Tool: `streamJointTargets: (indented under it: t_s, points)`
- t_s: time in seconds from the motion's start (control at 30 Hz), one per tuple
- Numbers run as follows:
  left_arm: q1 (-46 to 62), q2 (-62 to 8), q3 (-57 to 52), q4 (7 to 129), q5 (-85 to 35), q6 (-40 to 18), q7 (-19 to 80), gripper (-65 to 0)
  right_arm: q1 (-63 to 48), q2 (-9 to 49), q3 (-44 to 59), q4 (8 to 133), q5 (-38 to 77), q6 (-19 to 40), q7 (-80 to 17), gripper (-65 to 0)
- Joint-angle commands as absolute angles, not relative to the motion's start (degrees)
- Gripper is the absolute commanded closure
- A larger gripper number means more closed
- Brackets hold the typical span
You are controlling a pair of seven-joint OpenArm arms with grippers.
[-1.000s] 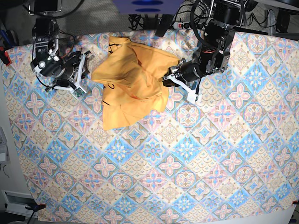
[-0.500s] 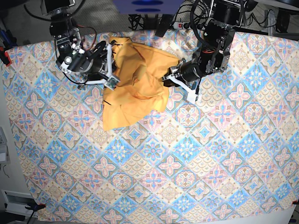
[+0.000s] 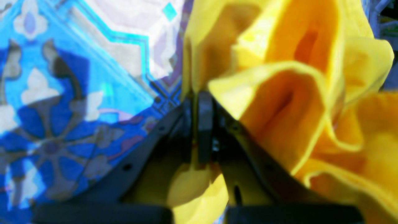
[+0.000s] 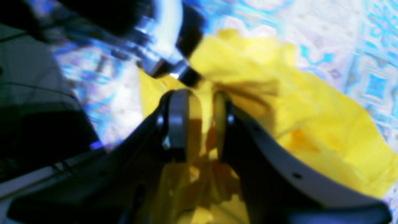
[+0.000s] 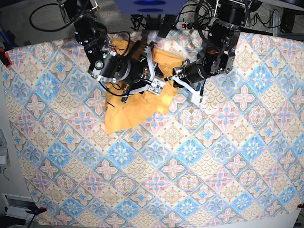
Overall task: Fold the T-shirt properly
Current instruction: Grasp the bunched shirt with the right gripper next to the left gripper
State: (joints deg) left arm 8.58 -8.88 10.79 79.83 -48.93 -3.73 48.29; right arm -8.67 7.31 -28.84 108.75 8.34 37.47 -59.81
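One patterned tablecloth (image 5: 190, 156) covers the table. One crumpled T-shirt (image 5: 128, 116) lies at its far middle, under two arms. The left gripper (image 3: 199, 102) is clamped on a shirt edge; the right gripper (image 4: 203, 124) stands parted over the cloth. No writing is legible.

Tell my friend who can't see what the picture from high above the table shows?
A crumpled yellow-orange T-shirt lies near the far edge of a blue-pink patterned tablecloth. Both robot arms reach into it: the left gripper is pinched on one edge, and the right gripper comes across the cloth close beside it.
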Motion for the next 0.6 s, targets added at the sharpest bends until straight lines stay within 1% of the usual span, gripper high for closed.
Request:
streamJointTargets:
  t_s: [0.0,0.13,0.3,0.43,0.57]
  points:
    - [8.48,-9.71,10.59,80.57,-48.04,-3.03,48.48,0.0,-7.96,7.25,-28.62,109.14,8.84,37.32,-59.03,-14.2]
    - [9.63,-9.71,10.51,81.98,-48.04,-3.03,48.4,0.0,-7.96,7.34,-28.53,108.26,8.75,37.32,-58.77,-14.2]
    - [11.12,-9.71,10.51,88.57,-48.04,-3.03,48.48,0.0,-7.87,7.34,-28.7,108.18,8.75,37.32,-58.86,-14.2]
    - [11.91,-10.51,10.42,89.8,-48.04,-3.03,48.57,0.0,-7.69,7.34,-31.69,108.09,8.75,37.41,-58.95,-14.4]
    - [13.58,-11.12,6.9,89.8,-48.04,-3.03,48.48,0.0,-4.79,7.34,-34.51,108.09,8.84,37.41,-59.12,-14.4]
